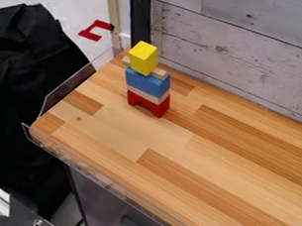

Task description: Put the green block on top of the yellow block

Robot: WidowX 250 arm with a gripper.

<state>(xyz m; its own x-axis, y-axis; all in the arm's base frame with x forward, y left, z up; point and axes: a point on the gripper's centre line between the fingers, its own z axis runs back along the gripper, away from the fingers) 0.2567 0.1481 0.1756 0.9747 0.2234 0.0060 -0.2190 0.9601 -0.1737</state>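
Note:
A yellow block [143, 58] tops a stack near the back left of the wooden table, standing on a thin natural-wood piece [159, 74]. Under that lies a blue block [148, 83], then another thin wood layer, and at the bottom a red arch-shaped block [149, 104] rests on the tabletop. The stack is upright, its layers touching.
A whitewashed plank wall [241, 42] runs along the table's back right side. Clear low panels [69, 87] edge the table [184, 157] on the left. Black cloth [29, 96] hangs beyond them, and a dark metal part [30, 222] stands at the lower left.

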